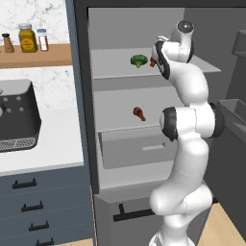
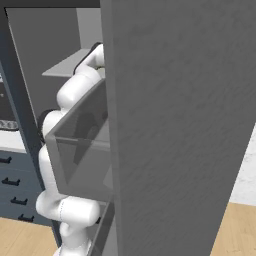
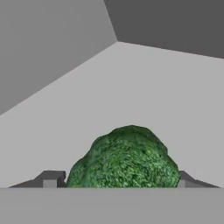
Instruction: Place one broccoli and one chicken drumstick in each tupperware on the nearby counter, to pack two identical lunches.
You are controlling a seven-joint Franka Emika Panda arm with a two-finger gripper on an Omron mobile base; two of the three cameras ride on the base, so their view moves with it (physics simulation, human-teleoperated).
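A bumpy green broccoli [image 3: 124, 159] rests on the grey fridge shelf [image 3: 144, 96], right between my fingertips. My gripper [image 3: 116, 181] stands open around it, one finger [image 3: 52, 178] close on each side; I cannot tell whether they touch it. From the left base, a broccoli [image 1: 139, 60] lies on the upper fridge shelf [image 1: 115, 65], with a chicken drumstick [image 1: 152, 62] peeking out beside my arm. A second chicken drumstick [image 1: 139, 113] lies on the middle shelf. My arm hides the hand there. The tupperware is out of view. The white counter [image 1: 53, 144] lies left of the fridge.
A black appliance [image 1: 17, 115] stands on the counter, under a wooden shelf [image 1: 33, 55] with jars. The fridge drawer [image 1: 137, 149] sits below the shelves. The open fridge door [image 2: 175, 125] stands close on my right, with its bin [image 2: 80, 155] next to my arm.
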